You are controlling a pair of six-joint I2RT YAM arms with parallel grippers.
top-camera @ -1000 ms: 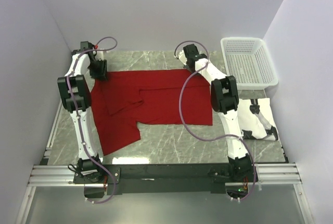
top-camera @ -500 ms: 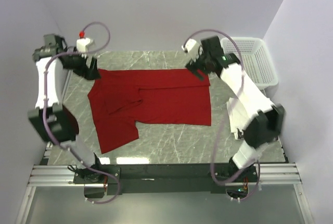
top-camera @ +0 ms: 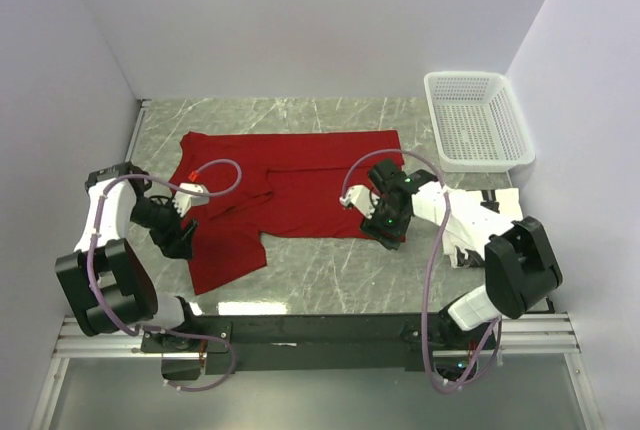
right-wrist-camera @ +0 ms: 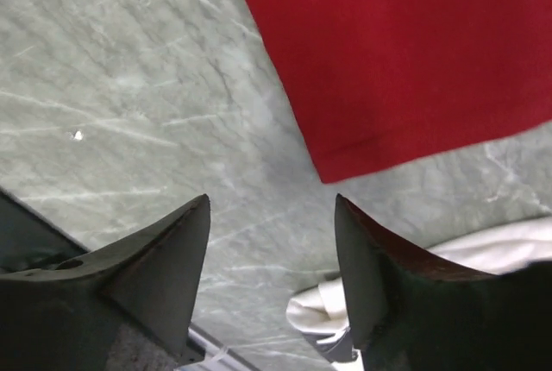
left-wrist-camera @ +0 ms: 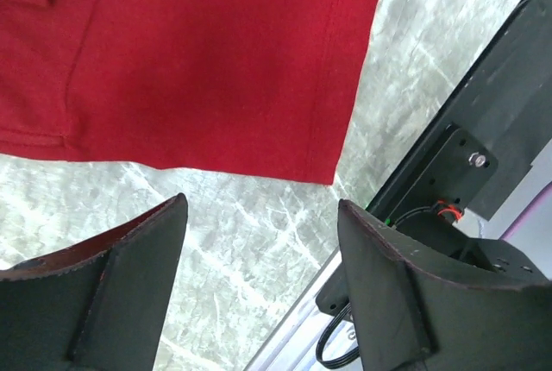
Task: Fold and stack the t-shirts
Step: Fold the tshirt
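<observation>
Nearest me, the left gripper (left-wrist-camera: 259, 216) hangs spread and empty at the near-left edge of the red tee (top-camera: 290, 185). The right gripper (right-wrist-camera: 272, 203), also spread and empty, is at its near-right corner. The red tee lies flat mid-table (top-camera: 330, 270), the folded white tee (right-wrist-camera: 509, 246) lies just right of it, and the basket (top-camera: 470, 125) is at the far right.

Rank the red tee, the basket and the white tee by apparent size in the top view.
1. Red tee: by far the largest.
2. Basket.
3. White tee: smallest as seen, but the right arm hides part of it, so its place behind the basket is unsure.
</observation>
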